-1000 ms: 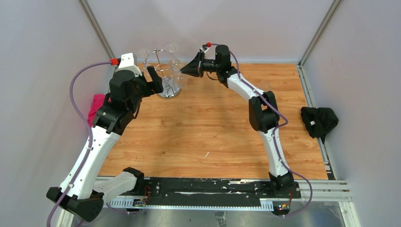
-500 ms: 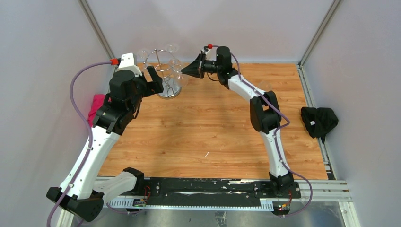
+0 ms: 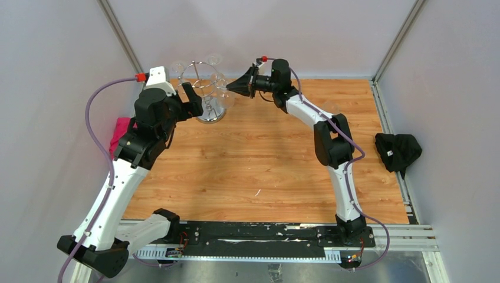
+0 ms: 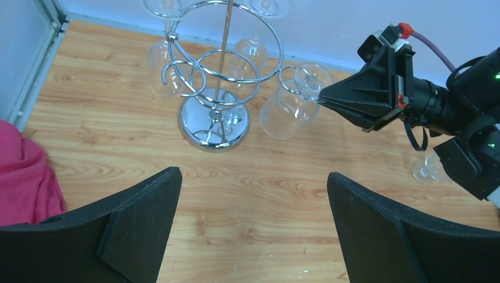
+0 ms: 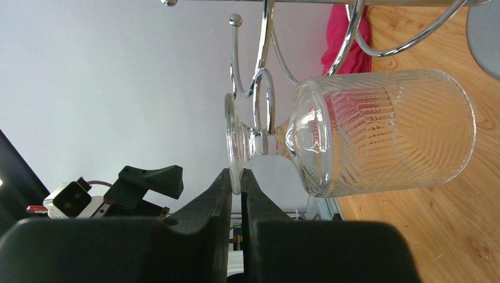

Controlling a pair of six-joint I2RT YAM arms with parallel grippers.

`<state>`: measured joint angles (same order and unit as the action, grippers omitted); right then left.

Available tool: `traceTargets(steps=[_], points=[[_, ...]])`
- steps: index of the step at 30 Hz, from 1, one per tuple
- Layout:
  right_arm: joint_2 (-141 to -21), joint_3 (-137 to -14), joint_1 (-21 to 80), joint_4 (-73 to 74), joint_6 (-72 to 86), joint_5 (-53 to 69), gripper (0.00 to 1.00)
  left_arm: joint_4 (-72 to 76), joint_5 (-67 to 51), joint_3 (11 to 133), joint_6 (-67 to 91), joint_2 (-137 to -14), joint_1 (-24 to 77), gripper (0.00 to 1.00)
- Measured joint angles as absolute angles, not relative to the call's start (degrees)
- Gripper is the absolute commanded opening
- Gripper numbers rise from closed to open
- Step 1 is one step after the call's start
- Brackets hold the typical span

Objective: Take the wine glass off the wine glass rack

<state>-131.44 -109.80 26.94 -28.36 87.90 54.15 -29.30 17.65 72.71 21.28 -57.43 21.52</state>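
The chrome wine glass rack (image 3: pixel 207 94) stands at the back left of the table, with its round base (image 4: pixel 214 122) and curled hooks (image 5: pixel 263 88). Clear wine glasses hang upside down from it. My right gripper (image 5: pixel 237 180) is shut on the foot rim of one ribbed wine glass (image 5: pixel 377 130), whose stem still sits in a hook; it also shows in the left wrist view (image 4: pixel 290 106). My left gripper (image 4: pixel 253 206) is open and empty, in front of the rack base.
Other glasses (image 4: pixel 162 56) hang on the rack's far hooks. One more glass (image 4: pixel 427 170) stands on the table by the right arm. A pink cloth (image 3: pixel 120 131) lies at the left edge, a black cloth (image 3: pixel 398 150) at the right. Grey walls close the back.
My right gripper has shifted slightly up and to the right with the glass foot in it. The left arm has barely moved.
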Motion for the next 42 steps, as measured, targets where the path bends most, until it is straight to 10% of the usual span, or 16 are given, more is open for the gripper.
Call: traceTargets(steps=[27, 42], points=[[-122.56, -97.32, 27.16, -26.35, 85.47, 53.89, 0.0, -29.28, 16.23, 72.71, 21.91, -57.56, 21.52, 1.0], [-98.63, -80.95, 26.59, -20.91, 74.26, 52.34, 0.0, -22.39, 6.02, 68.53, 26.41, -59.18, 21.52, 1.0]])
